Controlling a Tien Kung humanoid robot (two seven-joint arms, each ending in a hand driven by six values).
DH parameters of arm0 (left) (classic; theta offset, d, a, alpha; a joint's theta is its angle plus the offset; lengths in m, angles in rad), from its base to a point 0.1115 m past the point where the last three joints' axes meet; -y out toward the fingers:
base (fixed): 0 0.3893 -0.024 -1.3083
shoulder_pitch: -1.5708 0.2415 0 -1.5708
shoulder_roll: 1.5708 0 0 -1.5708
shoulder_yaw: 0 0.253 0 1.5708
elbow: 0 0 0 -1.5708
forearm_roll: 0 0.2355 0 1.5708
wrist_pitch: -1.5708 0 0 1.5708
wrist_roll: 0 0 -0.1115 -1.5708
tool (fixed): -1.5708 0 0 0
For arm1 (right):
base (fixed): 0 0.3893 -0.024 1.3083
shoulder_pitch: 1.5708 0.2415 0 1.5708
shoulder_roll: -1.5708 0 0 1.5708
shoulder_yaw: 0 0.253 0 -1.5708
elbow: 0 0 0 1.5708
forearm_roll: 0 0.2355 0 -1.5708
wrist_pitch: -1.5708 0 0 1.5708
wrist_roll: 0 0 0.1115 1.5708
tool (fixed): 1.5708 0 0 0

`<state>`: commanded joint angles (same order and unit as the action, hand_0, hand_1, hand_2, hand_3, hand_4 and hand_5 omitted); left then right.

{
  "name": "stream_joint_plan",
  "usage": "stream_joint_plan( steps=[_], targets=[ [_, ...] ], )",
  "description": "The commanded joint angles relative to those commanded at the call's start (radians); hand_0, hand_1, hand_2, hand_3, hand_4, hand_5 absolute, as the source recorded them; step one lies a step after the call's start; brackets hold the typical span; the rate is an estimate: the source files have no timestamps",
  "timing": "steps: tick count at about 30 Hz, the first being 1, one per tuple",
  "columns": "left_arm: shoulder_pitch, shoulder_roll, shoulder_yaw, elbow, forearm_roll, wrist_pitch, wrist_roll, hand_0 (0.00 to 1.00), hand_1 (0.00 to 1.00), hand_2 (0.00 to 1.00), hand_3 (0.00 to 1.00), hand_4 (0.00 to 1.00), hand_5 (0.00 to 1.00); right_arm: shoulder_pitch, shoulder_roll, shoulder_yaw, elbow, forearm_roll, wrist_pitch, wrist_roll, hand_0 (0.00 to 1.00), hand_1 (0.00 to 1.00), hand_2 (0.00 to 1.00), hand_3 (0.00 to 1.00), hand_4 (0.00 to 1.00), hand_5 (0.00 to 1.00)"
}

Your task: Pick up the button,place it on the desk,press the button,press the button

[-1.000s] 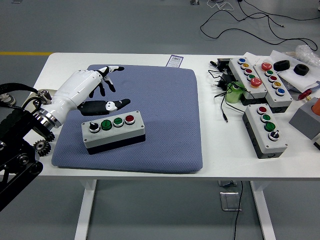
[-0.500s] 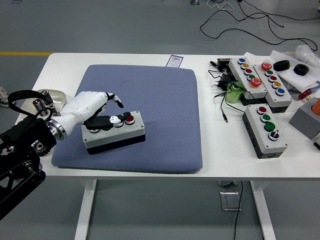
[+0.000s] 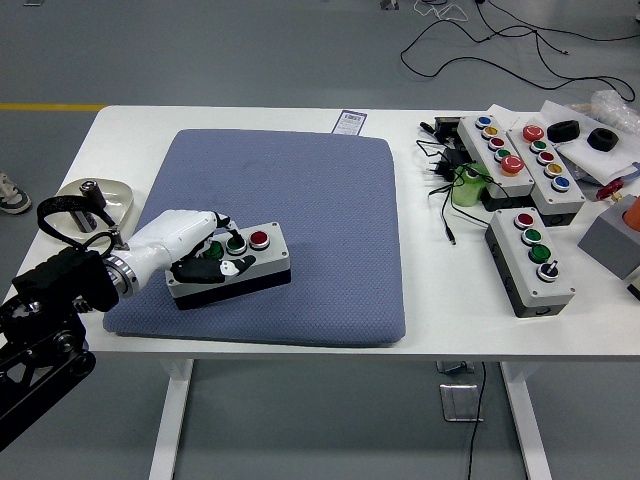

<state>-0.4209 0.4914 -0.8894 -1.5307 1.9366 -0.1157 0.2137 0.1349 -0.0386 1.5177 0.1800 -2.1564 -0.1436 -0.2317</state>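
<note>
The left hand (image 3: 205, 258) lies with curled fingers on the left end of the button box (image 3: 229, 263), whose long axis runs left-right on the blue mat (image 3: 320, 200), gripping nothing.

Bright, even overhead light. Soft short shadows under boxes on white counter (image 3: 300, 335). No glare. Sharp throughout; slight blur at left hand (image 3: 195, 250).

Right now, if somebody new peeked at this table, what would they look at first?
Probably the robot's white left hand, lying over the left end of a grey button box on the big blue mat. The box's red button shows beside the fingers. Next, the pile of other button boxes and black cables on the right side.
</note>
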Motion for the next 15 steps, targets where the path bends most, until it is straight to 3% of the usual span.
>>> stream_joint_plan(
  steps=[13,15],
  targets=[
    [-0.006,-0.006,0.014,0.029,0.015,-0.060,0.033,0.002,0.002,0.002,0.618,0.704,0.762,-0.005,0.000,0.006,0.000,-0.009,0.002,-0.001,0.673,0.658,0.674,0.624,0.310,0.173],
    [-0.003,-0.006,0.016,0.029,0.016,-0.054,0.032,0.002,0.002,0.002,0.618,0.704,0.762,-0.007,0.000,0.007,0.000,-0.010,0.002,-0.001,0.673,0.658,0.674,0.624,0.310,0.173]
  ],
)
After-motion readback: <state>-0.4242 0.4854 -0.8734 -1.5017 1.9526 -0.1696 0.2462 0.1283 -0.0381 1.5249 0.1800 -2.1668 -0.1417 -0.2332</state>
